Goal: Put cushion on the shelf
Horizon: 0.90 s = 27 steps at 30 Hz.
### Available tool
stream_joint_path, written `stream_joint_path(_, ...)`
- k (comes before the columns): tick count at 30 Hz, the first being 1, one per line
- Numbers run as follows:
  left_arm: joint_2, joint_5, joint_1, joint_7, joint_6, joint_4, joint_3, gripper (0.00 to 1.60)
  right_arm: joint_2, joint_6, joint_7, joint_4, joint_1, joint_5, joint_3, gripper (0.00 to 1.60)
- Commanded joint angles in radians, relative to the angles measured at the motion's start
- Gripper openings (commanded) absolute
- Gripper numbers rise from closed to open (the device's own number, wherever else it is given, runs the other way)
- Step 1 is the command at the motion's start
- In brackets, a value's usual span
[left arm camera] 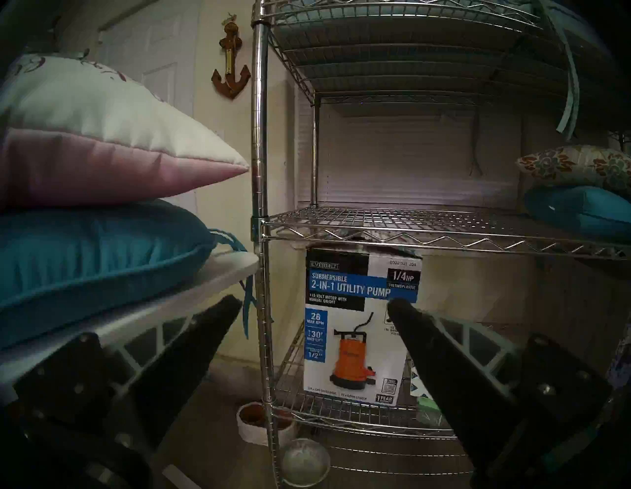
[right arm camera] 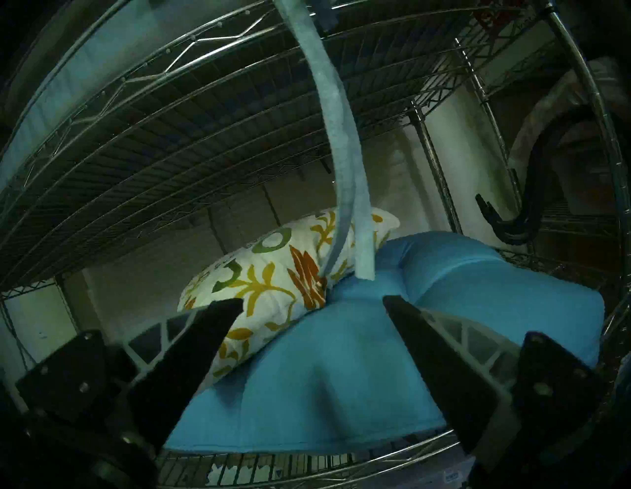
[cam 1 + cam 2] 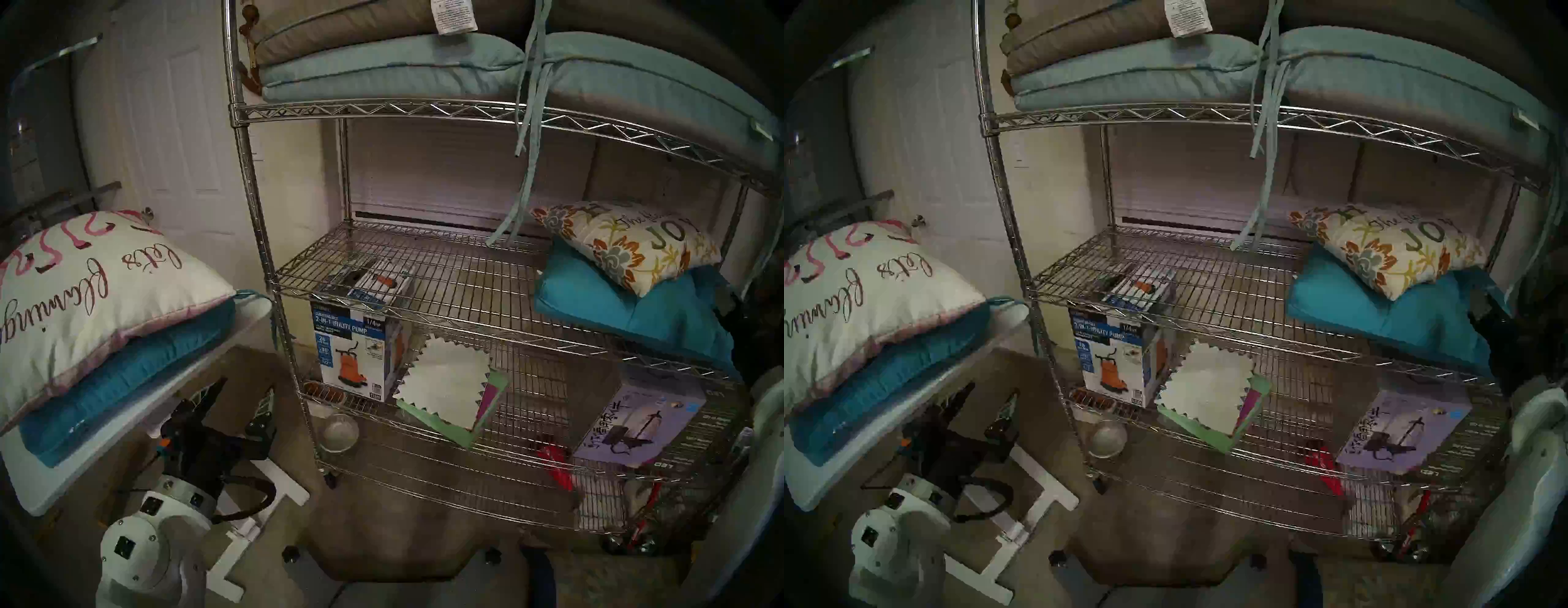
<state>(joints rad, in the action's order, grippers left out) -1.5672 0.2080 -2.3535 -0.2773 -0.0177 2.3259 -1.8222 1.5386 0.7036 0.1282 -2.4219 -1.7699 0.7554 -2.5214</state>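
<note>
home storage corner — panelled door [image 3: 169,127], cushion-stacked wire shelf [image 3: 424,271].

At the left frame edge the white pillow [image 3: 72,305] is cut off; its script is readable, and it hides most of the blue cushion [image 3: 127,382].

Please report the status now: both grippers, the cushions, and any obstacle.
Left gripper open, empty. Right gripper open, empty. White cushion on teal cushion, off shelf. Hanging ties dangle over the tier.
</note>
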Motion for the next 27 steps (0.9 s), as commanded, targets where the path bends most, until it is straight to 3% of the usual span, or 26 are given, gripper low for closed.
stream_joint_path(1, 0.002, -0.003, 0.001, -0.001, -0.003, 0.024, 0.000, 1.60, -0.002, -0.012, 0.004, -0.022, 0.004, -0.002, 0.003, 1.60)
stream_joint_path(27, 0.002, -0.003, 0.001, -0.001, -0.003, 0.024, 0.000, 1.60, 0.000, -0.013, 0.007, -0.022, 0.004, -0.004, 0.002, 1.60)
